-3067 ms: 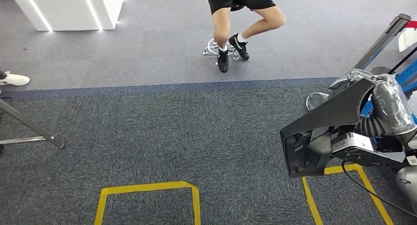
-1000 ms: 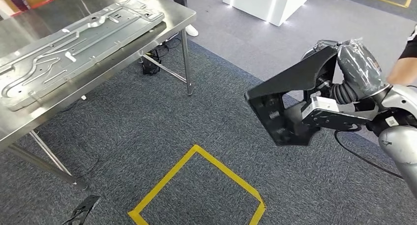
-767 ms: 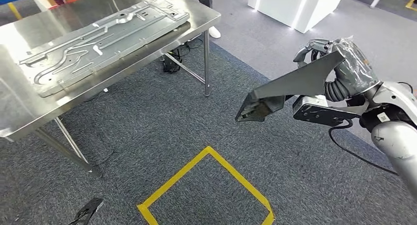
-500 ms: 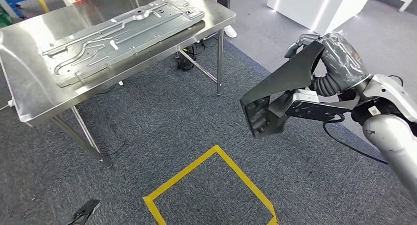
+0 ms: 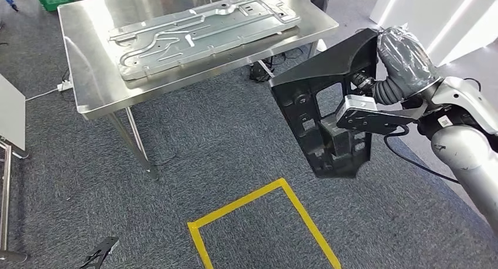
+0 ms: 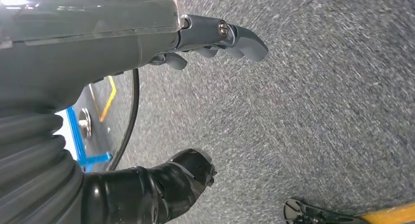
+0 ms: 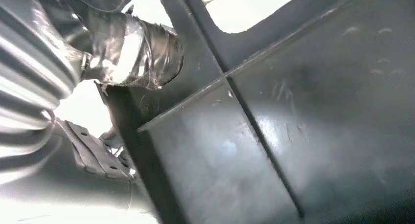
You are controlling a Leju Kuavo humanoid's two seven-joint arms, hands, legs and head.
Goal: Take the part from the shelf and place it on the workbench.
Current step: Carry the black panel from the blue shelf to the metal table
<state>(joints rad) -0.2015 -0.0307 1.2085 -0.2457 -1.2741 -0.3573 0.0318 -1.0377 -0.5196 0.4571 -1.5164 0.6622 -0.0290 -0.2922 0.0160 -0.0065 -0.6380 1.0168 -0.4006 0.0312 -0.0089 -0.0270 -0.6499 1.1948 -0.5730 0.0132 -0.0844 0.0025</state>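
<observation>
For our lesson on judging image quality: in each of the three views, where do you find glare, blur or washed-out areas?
Head view: sharp overall, soft glare on the steel workbench. Left wrist view: the carpet is streaked with motion blur, while the left hand is fairly crisp. Right wrist view: the black part is close and soft, with background gaps blown out white beside the right hand.

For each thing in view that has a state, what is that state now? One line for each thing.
Black ribbed plastic part: held in the air, above the carpet, not yet on the workbench.
Right hand: grips the part's upper end.
Left hand: holds nothing, fingers loosely bent, over the carpet.
Steel workbench: carries a flat pressed metal panel.
</observation>
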